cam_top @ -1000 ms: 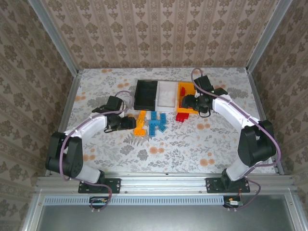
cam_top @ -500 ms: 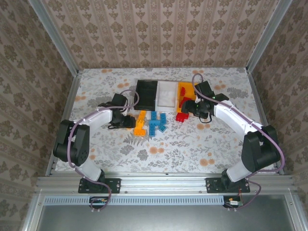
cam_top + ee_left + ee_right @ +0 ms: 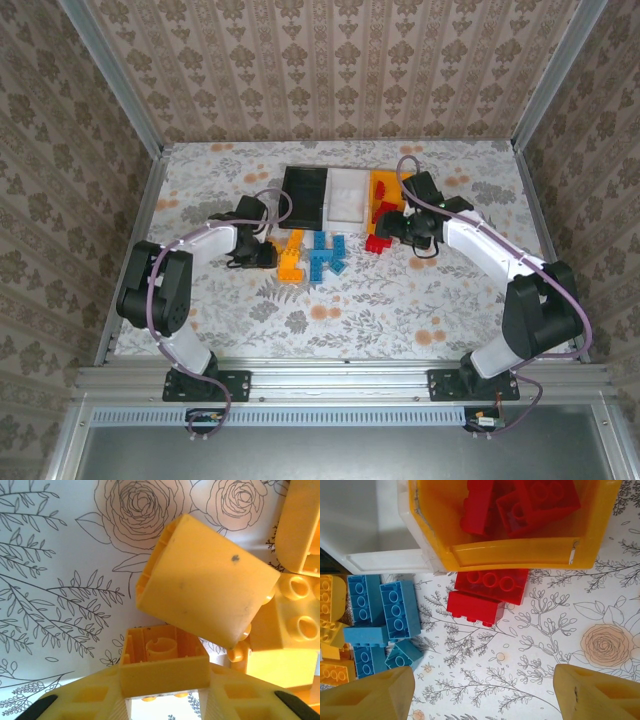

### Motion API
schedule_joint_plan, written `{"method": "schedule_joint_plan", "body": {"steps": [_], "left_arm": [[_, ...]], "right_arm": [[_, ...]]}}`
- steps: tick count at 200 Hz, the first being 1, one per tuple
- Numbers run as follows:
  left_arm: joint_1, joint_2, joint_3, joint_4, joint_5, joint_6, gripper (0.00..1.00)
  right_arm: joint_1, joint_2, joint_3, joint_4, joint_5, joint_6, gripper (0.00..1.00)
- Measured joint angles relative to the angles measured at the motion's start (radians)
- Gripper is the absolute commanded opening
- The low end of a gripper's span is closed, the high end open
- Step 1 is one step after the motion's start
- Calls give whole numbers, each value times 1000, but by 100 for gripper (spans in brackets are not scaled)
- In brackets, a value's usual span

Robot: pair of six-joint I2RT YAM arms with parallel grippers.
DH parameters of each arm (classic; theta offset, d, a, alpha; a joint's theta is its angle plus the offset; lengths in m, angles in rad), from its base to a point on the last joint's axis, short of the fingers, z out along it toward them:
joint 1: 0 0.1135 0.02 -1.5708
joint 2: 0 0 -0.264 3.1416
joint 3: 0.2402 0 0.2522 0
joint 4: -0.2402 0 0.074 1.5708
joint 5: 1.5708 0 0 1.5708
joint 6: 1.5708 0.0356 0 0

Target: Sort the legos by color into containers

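Orange-yellow left pincer [image 3: 165, 697], clenched on a small orange-yellow brick [image 3: 165, 662], hollow underside of that brick turned toward the wrist camera; just beyond it a larger orange-yellow brick [image 3: 205, 580], lying tilted on the floral desk [image 3: 60, 580]; studded orange-yellow brick [image 3: 287, 625] touching the tilted one on the right.

Seen from above: left pincer [image 3: 266, 251] low at the left edge of the orange-yellow brick heap [image 3: 291, 256]; blue bricks [image 3: 325, 252] just beside that heap, on its right.

Right pincer [image 3: 482, 697], released, fingers [image 3: 365, 695] spread wide above bare desk; two red bricks [image 3: 490, 585] on the desk ahead of it, touching each other, the farther one close against the front wall of the orange-yellow bin [image 3: 515, 552]; further red bricks [image 3: 520, 500] inside that bin; white bin [image 3: 380, 560] touching it on the left; blue cluster at the left of the right wrist view, well apart from the red pair.

Far middle of the desk, three bins side by side: black bin [image 3: 303, 196], then white, then orange-yellow.
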Motion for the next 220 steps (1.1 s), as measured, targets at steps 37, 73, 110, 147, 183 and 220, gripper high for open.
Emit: {"method": "schedule_joint_plan", "body": {"steps": [37,73,110,147,183,220], "left_arm": [[3,-3,0,0,4,-1,31],[26,-83,-42,0,26,-17,30],[108,-302,-108,26,145,-79,30],[167,-384,-69,74,311,-168,31],[157,-270,121,97,414,-220,30],[101,-53,369,97,423,-216,31]], "right_arm": [[12,0,0,0,0,6,75],[20,0,-1,4,0,18,75],[33,0,-39,39,-1,26,75],[42,0,-108,83,-6,46,75],[51,-3,-171,113,-31,64,75],[74,-44,-187,129,-46,73,75]]}}
